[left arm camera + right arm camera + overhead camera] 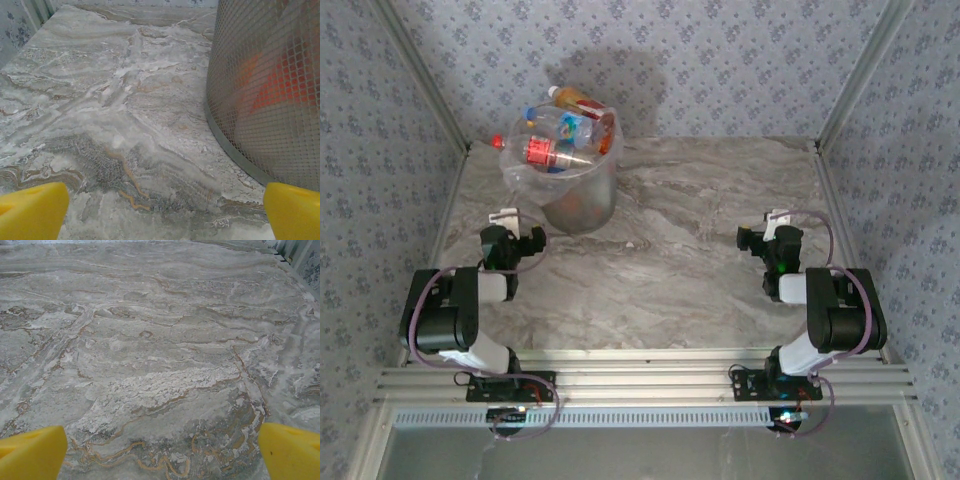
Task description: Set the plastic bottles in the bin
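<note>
The bin (582,200), a round mesh-walled bucket lined with a clear bag, stands at the back left of the marble table (690,250). Several plastic bottles (560,138) with red, orange and blue labels are piled in it above the rim. In the left wrist view the bin's mesh wall (270,90) rises at the right with orange shapes behind it. My left gripper (516,232) sits just left of and nearer than the bin, open and empty, yellow fingertips (32,210) wide apart. My right gripper (772,235) is open and empty over bare marble, yellow fingertips (291,452) at the frame corners.
Patterned walls with metal corner posts (845,90) close the table on three sides. A ribbed metal rail (640,385) runs along the near edge under both arm bases.
</note>
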